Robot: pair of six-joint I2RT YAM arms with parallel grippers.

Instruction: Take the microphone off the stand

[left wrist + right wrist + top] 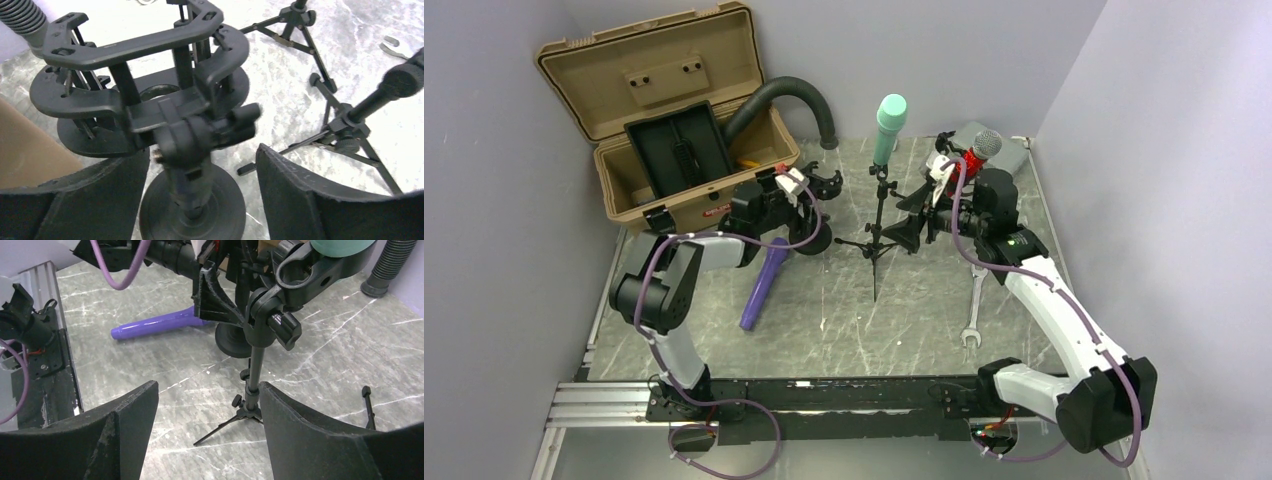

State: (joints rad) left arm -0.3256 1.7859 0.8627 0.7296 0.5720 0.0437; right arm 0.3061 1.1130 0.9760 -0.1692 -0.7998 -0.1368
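A teal microphone stands upright in the clip of a black tripod stand at the table's middle back. In the right wrist view the clip grips the teal microphone at the top edge, and the stand's pole rises just beside the right finger. My right gripper is open and empty, just right of the tripod stand. My left gripper is open, its fingers either side of a black round-base stand carrying an empty shock mount, not touching it.
A tan toolbox stands open at the back left with a black hose curving out of it. A purple tube lies left of the centre. A wrench lies on the right. A red microphone with a silver head is at the back right.
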